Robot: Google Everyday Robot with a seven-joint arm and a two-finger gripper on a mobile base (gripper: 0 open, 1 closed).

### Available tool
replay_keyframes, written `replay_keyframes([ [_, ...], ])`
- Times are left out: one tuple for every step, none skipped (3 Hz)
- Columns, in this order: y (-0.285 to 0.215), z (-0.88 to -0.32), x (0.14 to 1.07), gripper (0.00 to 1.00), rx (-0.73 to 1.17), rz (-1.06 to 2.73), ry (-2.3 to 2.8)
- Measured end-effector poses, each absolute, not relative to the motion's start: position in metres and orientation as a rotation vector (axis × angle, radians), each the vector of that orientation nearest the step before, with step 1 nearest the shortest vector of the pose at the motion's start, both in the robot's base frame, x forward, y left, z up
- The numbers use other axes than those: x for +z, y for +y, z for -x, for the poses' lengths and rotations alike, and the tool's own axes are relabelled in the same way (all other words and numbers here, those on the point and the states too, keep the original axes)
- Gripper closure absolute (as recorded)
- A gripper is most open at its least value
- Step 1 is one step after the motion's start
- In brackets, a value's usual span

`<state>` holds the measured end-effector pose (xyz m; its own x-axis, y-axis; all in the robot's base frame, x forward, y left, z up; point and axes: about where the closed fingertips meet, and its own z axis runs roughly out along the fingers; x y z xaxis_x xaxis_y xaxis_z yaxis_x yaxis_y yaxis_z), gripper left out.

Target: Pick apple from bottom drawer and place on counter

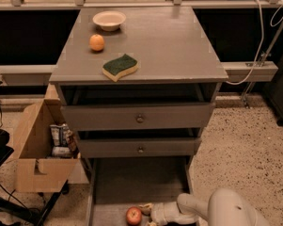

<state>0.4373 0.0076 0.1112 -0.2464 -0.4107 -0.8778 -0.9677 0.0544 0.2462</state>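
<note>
The red apple (pixel 133 215) lies at the near end of the open bottom drawer (pixel 131 182), at the bottom edge of the camera view. My gripper (pixel 146 213) sits just right of the apple, low in the drawer, on the end of the white arm that enters from the lower right. Its pale fingers reach toward the apple's right side. The counter (pixel 169 41) is the grey-brown top of the cabinet, well above.
On the counter are an orange fruit (pixel 97 42), a white bowl (pixel 109 20) and a green-yellow sponge (pixel 120 67). Two knobbed drawers stand slightly pulled out above the bottom drawer. An open cardboard box (pixel 40 149) with packets stands left of the cabinet.
</note>
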Motion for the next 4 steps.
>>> replay_keyframes([
  [0.0076, -0.4373, 0.1116, 0.0, 1.164, 1.388, 1.724],
  [0.0076, -0.4373, 0.1118, 0.0, 1.164, 1.388, 1.723],
  [0.0076, -0.4373, 0.1118, 0.18, 1.164, 1.388, 1.723],
  [0.0076, -0.4373, 0.1119, 0.41, 1.164, 1.388, 1.723],
])
